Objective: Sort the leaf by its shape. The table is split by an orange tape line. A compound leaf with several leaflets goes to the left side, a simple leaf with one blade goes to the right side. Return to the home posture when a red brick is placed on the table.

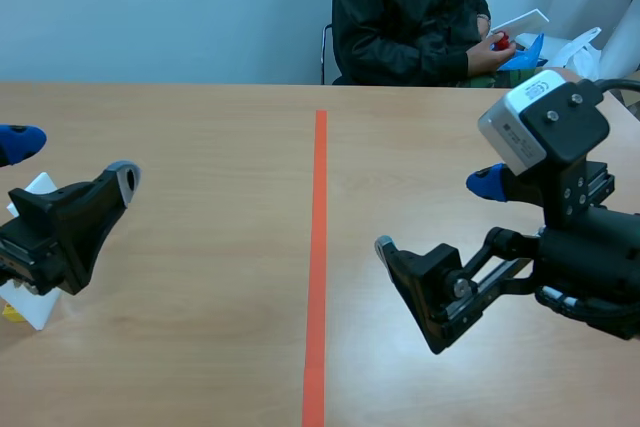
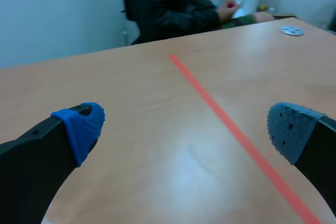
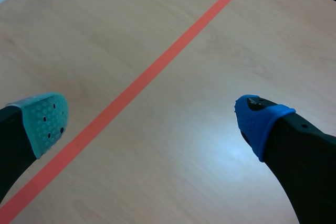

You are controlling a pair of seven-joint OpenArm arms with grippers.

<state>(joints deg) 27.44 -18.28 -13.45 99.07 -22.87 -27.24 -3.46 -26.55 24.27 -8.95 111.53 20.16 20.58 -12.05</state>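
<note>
Two-arm workstation, ordered from the near edge to the far side.

At the lower left of the scene view, the left gripper [image 1: 72,160] hangs low over the table [image 1: 200,277], its fingers spread wide with nothing between them. One blue pad [image 1: 20,142] sits at the left margin and a grey pad [image 1: 125,179] lies further in. A white block [image 1: 30,309] rests under this arm at the left edge.

At the lower right, the right gripper [image 1: 435,215] is likewise spread and holds nothing. Its arm carries a white-and-grey camera box [image 1: 525,127].

In each wrist view only bare wood and tape show between the dotted pads. For the left gripper, the orange tape line [image 1: 318,267] runs ahead and passes close by one pad. For the right gripper it crosses ahead of the teal pad [image 3: 44,121].

In the scene view the line runs up the centre from the bottom edge to the far part of the table. Both grippers stand apart from it, one on each side.

Where the leaf lies cannot be told from these views.

Toward the far corner of the table in the left wrist view lies a small grey disc [image 2: 292,30].

At the top centre of the scene view sits a person [image 1: 400,7] in a dark jacket. The person's hand [image 1: 487,52] is at the upper right, holding a white card [image 1: 525,22] and a small red object [image 1: 501,42], with a blue item [image 1: 527,55] just beside them.
</note>
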